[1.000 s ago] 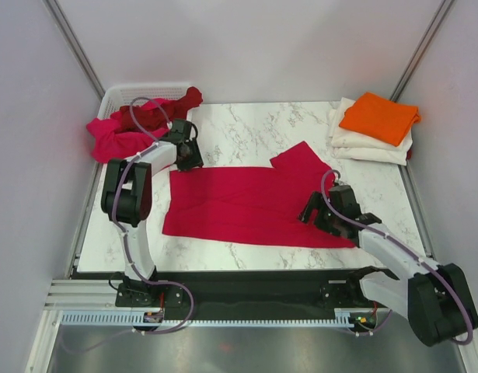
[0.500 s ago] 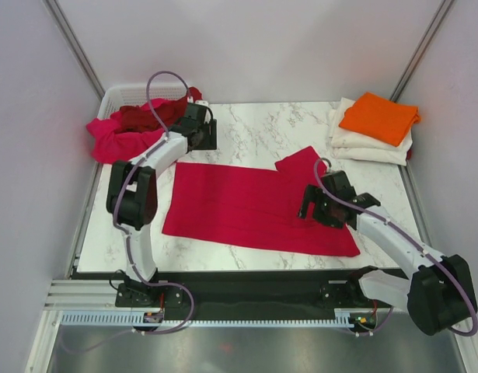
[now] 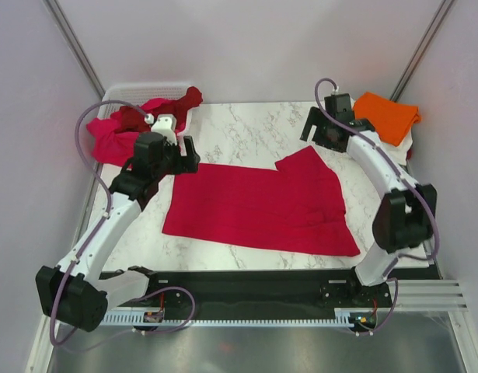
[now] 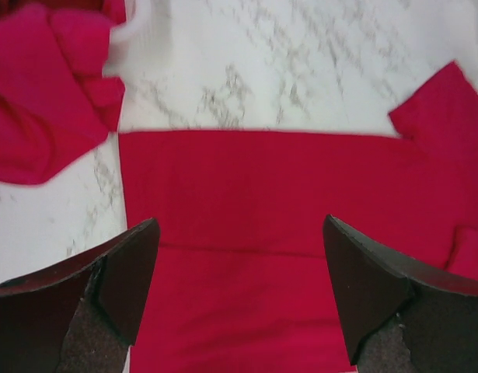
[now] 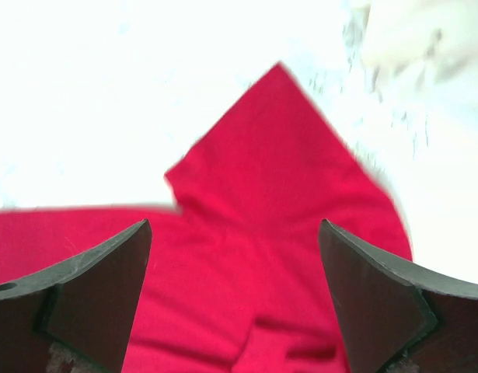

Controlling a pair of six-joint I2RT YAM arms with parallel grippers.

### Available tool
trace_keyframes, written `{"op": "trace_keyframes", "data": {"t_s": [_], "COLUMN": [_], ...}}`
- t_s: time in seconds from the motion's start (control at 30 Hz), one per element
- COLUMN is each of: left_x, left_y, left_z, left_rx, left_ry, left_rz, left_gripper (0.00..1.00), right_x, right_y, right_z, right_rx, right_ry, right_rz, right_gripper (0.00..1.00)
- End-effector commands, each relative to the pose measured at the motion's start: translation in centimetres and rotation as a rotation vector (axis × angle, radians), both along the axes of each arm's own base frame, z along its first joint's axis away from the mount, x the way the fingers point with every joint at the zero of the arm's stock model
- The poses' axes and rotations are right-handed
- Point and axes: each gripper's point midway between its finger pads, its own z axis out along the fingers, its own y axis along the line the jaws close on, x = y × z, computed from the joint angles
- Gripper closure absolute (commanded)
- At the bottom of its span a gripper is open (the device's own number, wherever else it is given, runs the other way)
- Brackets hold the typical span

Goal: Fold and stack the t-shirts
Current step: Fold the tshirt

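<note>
A crimson red t-shirt (image 3: 254, 203) lies spread flat on the marble table, one sleeve (image 3: 301, 161) pointing to the far right. It also shows in the left wrist view (image 4: 285, 202) and the right wrist view (image 5: 285, 233). My left gripper (image 3: 184, 153) is open and empty above the shirt's far left corner. My right gripper (image 3: 322, 128) is open and empty, raised beyond the sleeve. A folded orange t-shirt (image 3: 380, 116) lies on folded cream-white ones (image 3: 363, 144) at the far right. Magenta-pink (image 3: 110, 140) and dark maroon (image 3: 137, 116) shirts lie crumpled at the far left.
A white plastic basket (image 3: 130, 92) stands at the far left corner under the crumpled shirts. Grey walls close in the table on three sides. The marble table (image 3: 246, 124) has a black front edge by the arm bases.
My right arm has swung from the shirt's near right part up to the far right by the stack. My left arm has risen near the basket. The shirt's right side now looks rumpled.
</note>
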Motion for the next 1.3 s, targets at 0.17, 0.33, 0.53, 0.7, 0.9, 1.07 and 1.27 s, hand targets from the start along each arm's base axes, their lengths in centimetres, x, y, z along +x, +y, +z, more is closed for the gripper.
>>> {"op": "trace_keyframes", "data": {"t_s": [0.17, 0.33, 0.53, 0.7, 0.9, 1.07, 1.27], "left_x": [-5.4, -5.0, -5.1, -5.1, -5.0, -4.8, -3.2], "left_y": [2.2, 2.8, 2.6, 2.4, 2.5, 2.6, 2.1], "left_z": [-4.7, -4.6, -4.7, -5.0, -5.4, -6.0, -6.8], "left_rx": [0.064, 0.09, 0.083, 0.082, 0.09, 0.101, 0.109], "left_ry": [0.035, 0.033, 0.035, 0.046, 0.057, 0.073, 0.124], "left_rz": [-0.012, 0.018, 0.01, 0.001, 0.003, 0.009, 0.019], "left_gripper": [0.03, 0.02, 0.02, 0.02, 0.02, 0.02, 0.0], "right_x": [8.8, 11.1, 10.9, 11.1, 10.6, 9.9, 10.3], "right_y": [-1.6, -1.9, -2.5, -2.2, -2.4, -2.5, -4.2], "right_z": [-4.8, -8.3, -12.7, -14.9, -16.8, -18.0, -14.1], "right_rx": [-0.137, -0.162, -0.208, -0.197, -0.205, -0.194, -0.277], "right_ry": [0.077, 0.12, 0.192, 0.213, 0.233, 0.252, 0.192], "right_rz": [-0.006, -0.012, -0.029, -0.016, -0.022, -0.015, -0.058], "right_gripper": [0.06, 0.09, 0.12, 0.23, 0.44, 0.72, 1.0]}}
